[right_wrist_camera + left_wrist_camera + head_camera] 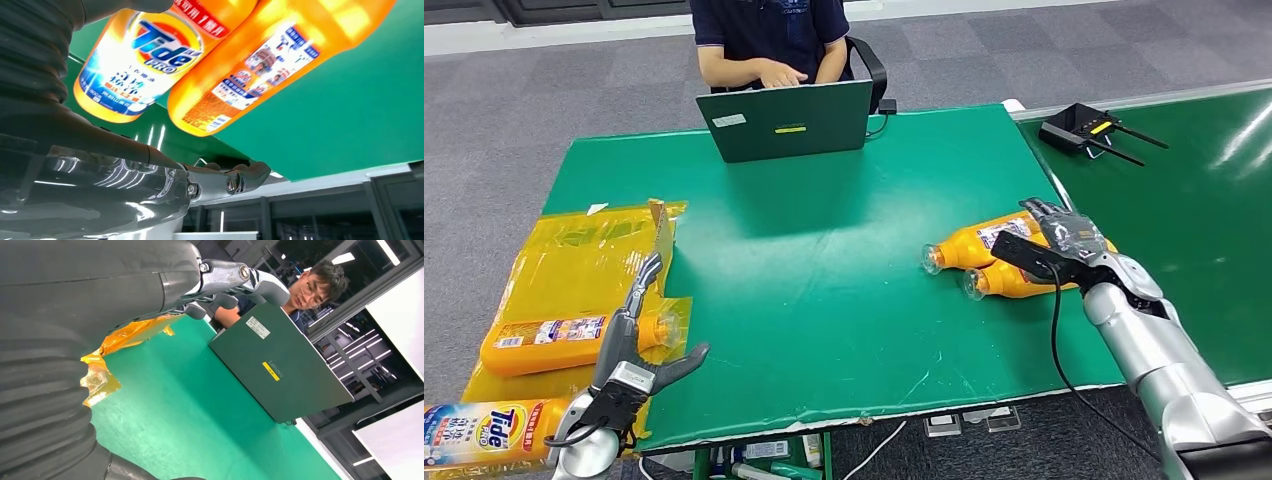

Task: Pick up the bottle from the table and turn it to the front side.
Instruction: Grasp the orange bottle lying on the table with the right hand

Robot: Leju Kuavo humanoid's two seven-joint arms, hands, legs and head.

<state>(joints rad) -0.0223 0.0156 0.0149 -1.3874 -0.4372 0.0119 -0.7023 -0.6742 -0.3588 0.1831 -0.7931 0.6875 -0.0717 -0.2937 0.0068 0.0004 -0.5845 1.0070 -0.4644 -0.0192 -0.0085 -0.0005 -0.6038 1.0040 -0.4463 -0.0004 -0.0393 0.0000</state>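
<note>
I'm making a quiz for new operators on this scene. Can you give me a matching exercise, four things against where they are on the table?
Things:
1. laptop
2. pair of orange bottles
3. black remote with antennas
4. yellow plastic sheet

Places:
A. on the left part of the green table, with a bottle lying on it
B. at the far edge, in front of a seated person
C. on the right side, by the right robot hand
D. on the neighbouring green surface at far right

Pairs: 1-B, 2-C, 3-D, 4-A

Right hand point(1064, 240) hovers spread over two orange bottles point(984, 262).
</note>
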